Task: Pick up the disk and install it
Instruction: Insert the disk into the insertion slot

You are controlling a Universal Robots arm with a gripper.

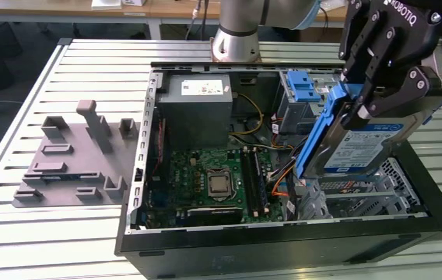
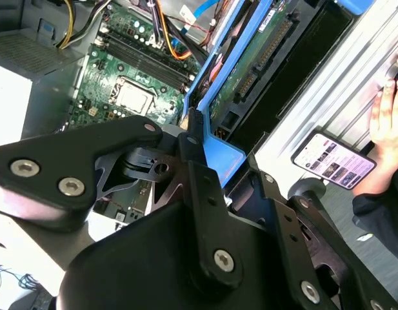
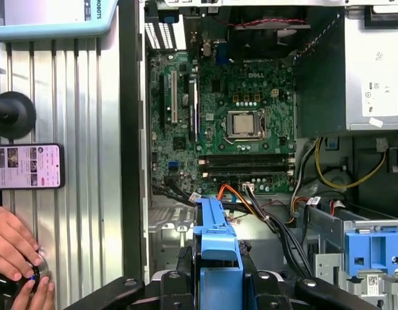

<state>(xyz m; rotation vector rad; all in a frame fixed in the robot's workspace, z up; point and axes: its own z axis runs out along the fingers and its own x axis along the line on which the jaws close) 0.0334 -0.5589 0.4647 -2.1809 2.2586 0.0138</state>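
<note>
Tool: the gripper (image 1: 381,108) is clamped on the disk (image 1: 365,149), one finger on each flat face.
Tool, wrist check: in the second wrist view the black fingers (image 2: 192,145) press against the blue rail (image 2: 218,155) of the disk.
Disk position: held in the air and tilted, over the exterior view's right side of the open computer case (image 1: 283,245). It is not seated.
Disk attitude: the label faces outward in the exterior view. The circuit-board side (image 2: 263,58) faces the camera in the second wrist view.
Below the disk: a metal drive cage (image 1: 361,195) with open slots, just under the disk's lower edge.
Beside the cage: orange and black cables (image 1: 279,175) run between the motherboard (image 1: 213,175) and the cage, close to the disk's lower corner.
Behind the disk: a blue latch (image 1: 302,87) stands at the far wall of the case.
Far corner of the case: a grey power supply (image 1: 197,99) with a white sticker, well apart from the disk.
Outside the case: a grey fixture (image 1: 73,157) lies on the slatted table (image 1: 18,224) at the exterior view's left.
Bystander: in the first wrist view a phone (image 3: 28,166) lies on the table beside the case, with a person's hand (image 3: 11,239) near it.
</note>
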